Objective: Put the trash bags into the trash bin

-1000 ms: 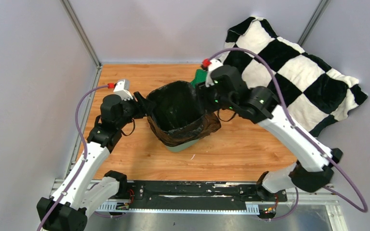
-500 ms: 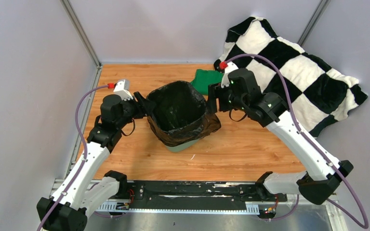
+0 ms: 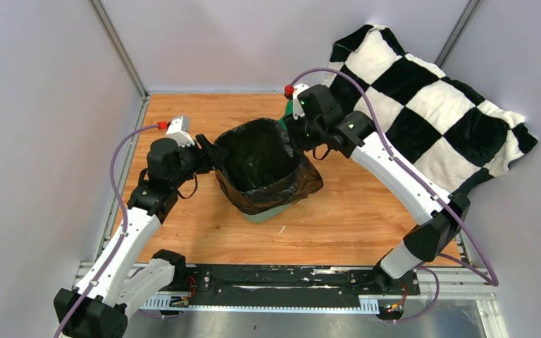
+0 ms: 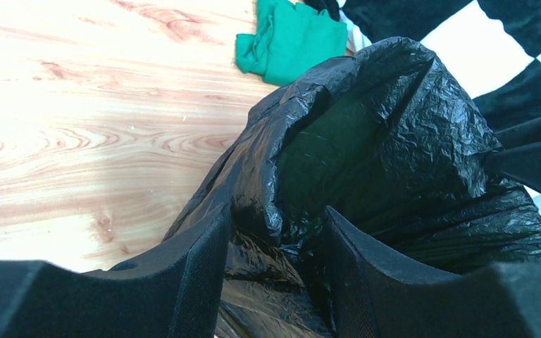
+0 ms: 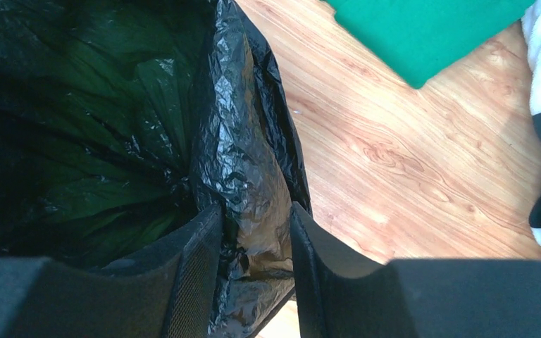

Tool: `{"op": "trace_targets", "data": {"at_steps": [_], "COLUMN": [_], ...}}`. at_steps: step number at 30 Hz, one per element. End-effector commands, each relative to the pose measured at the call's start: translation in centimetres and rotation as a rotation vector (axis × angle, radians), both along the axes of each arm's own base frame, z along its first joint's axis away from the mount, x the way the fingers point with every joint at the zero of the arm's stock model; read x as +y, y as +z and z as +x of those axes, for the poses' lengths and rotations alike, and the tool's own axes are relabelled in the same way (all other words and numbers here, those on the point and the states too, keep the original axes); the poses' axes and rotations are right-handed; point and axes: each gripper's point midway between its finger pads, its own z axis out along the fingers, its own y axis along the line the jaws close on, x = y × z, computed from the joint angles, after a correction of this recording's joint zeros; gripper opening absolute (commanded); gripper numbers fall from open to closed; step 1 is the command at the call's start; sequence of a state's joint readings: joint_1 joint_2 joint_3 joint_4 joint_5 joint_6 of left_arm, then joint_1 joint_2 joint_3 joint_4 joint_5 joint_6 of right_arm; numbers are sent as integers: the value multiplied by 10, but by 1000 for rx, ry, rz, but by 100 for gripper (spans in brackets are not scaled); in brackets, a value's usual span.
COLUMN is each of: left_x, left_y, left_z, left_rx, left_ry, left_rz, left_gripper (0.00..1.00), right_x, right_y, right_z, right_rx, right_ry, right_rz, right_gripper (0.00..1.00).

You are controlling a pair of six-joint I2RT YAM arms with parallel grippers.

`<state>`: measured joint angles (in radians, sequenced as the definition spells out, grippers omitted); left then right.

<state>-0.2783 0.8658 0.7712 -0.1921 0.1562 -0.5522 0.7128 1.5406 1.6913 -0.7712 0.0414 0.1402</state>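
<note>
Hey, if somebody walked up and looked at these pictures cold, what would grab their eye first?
The black trash bag lining the mint-green bin at the middle of the wooden table, with the left claw straddling its left rim and the right claw its far right rim. Next, the big black-and-white checkered blanket heaped in the far right corner, with a green cloth lying behind the bin.

place: probably a robot lab cell | cues: grey panel walls (image 3: 35, 120), aluminium frame posts (image 3: 118, 48), arm mounting rail (image 3: 282, 282)
</note>
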Motion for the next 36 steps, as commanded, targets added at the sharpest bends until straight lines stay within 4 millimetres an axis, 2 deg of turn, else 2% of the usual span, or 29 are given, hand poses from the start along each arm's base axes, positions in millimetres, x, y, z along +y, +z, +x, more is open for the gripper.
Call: {"op": "trace_targets", "data": {"at_steps": [1,5,12,18,24,27,29,31,34,36], "left_x": [1,1,2,3,2,3,3,3,3,3], "left_y": [-33,-33,-34,-35,-36,-36,-36,-35,-34,-34], "left_z": [-10,-10,-12,-13,-13,-13,-13,-13,-13,-13], "left_rx": [102,101,102,105,104,107,105,105,104,102], "left_ry": [-22,-23,-20,-18,-18,-16,-15,-15,-17,-17], "left_rz": [62,64,64,65,62,64,65,65,64,62], "left_gripper": [53,53,53,53,53,53,53,53,53,53], "right_x": [-7,-13,-8,3,-7,-27,-50,-72,-101,-110], "right_y": [-7,-19,-21,3,20,26,27,23,6,-9], "right_z": [6,19,27,10,-6,-12,-19,-25,-36,-40], "right_rx": [5,13,14,2,-17,-46,-73,-89,-90,-80], "right_ry": [-29,-104,-128,-59,-66,-139,-221,-301,-408,-447], "right_rz": [-99,-157,-147,-25,29,36,30,25,15,17], "right_gripper": [42,47,62,70,75,71,68,59,45,37]}}
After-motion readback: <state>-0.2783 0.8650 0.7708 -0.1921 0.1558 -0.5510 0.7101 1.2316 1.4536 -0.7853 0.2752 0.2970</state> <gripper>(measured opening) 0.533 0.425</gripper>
